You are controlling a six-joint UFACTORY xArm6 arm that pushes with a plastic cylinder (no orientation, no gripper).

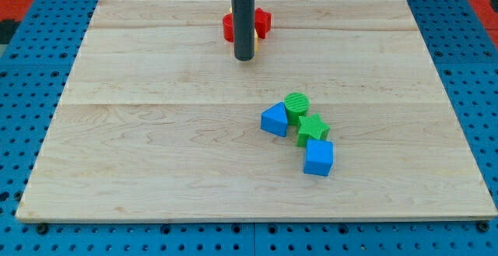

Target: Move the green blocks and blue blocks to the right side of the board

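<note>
A blue triangular block [274,120], a green round block [296,105], a green star-shaped block [312,128] and a blue cube [318,158] sit clustered together a little right of the board's middle, toward the view's bottom. My tip [245,57] rests on the board near the view's top centre, well above and left of that cluster, apart from it.
Red blocks [262,22] lie right behind the rod at the view's top, partly hidden, with a sliver of yellow [256,38] beside it. The wooden board [117,147] lies on a blue pegboard [23,92].
</note>
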